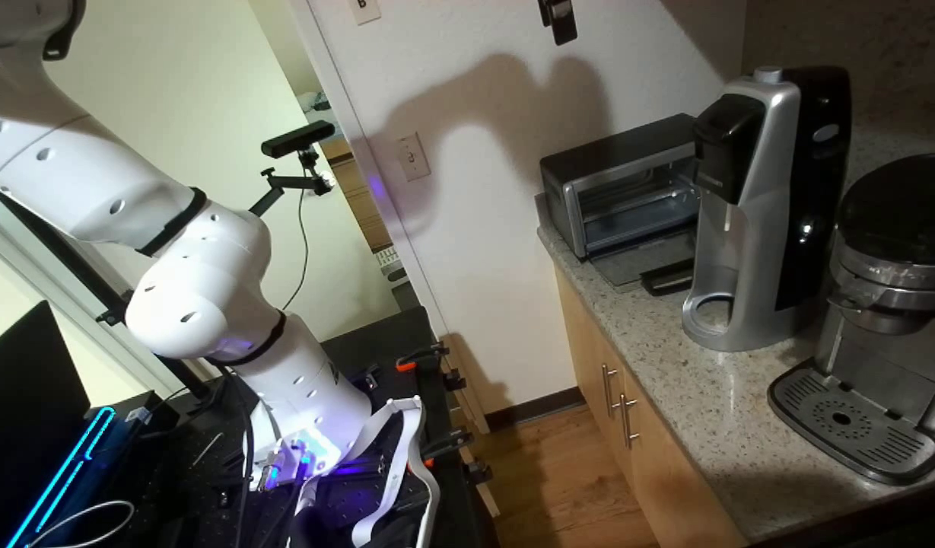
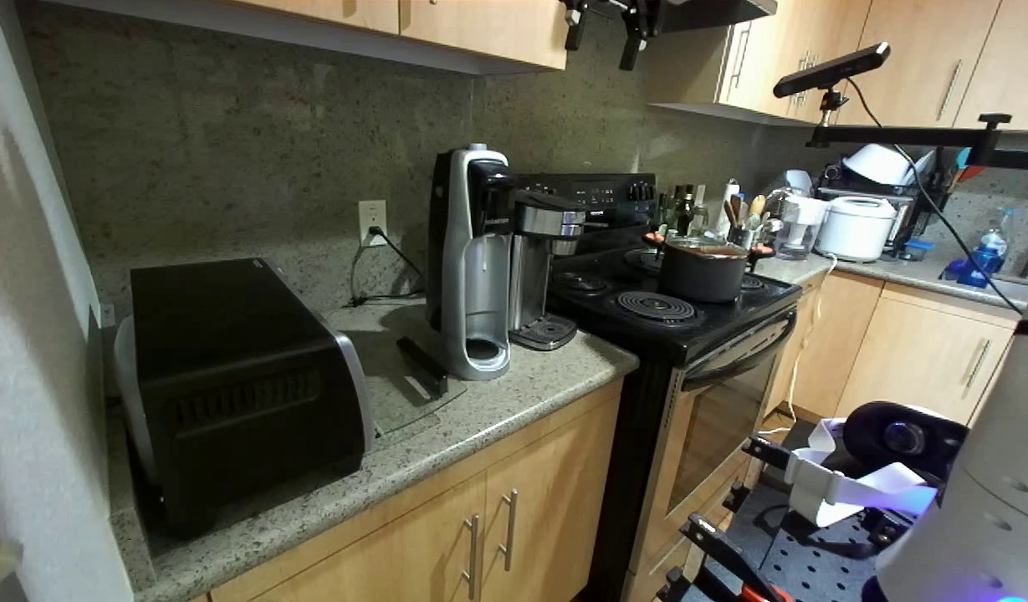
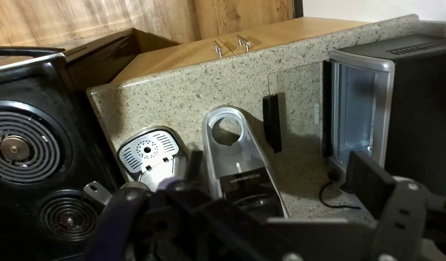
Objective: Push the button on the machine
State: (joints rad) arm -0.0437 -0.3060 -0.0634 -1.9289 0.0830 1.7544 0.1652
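The machine (image 1: pixel 777 164) is a tall, narrow appliance with a curved silver front column and black body. It stands upright on the counter in both exterior views, also here (image 2: pixel 461 251). A grey round button (image 1: pixel 768 74) sits on its top and also shows here (image 2: pixel 478 147). In the wrist view the machine (image 3: pixel 217 159) is seen from above, its lower front visible; its top is hidden behind my gripper. My gripper (image 3: pixel 279 168) is open and empty, fingers wide apart. In an exterior view its fingers (image 2: pixel 604 43) hang at the top edge, above the counter and apart from the machine.
A black and silver toaster oven (image 2: pixel 229 334) with its glass door lowered stands beside the machine. A round dark-topped coffee maker (image 1: pixel 904 221) stands on the other side. Beyond it is a stove with a pot (image 2: pixel 704 272). Upper cabinets (image 2: pixel 480 29) hang above the counter.
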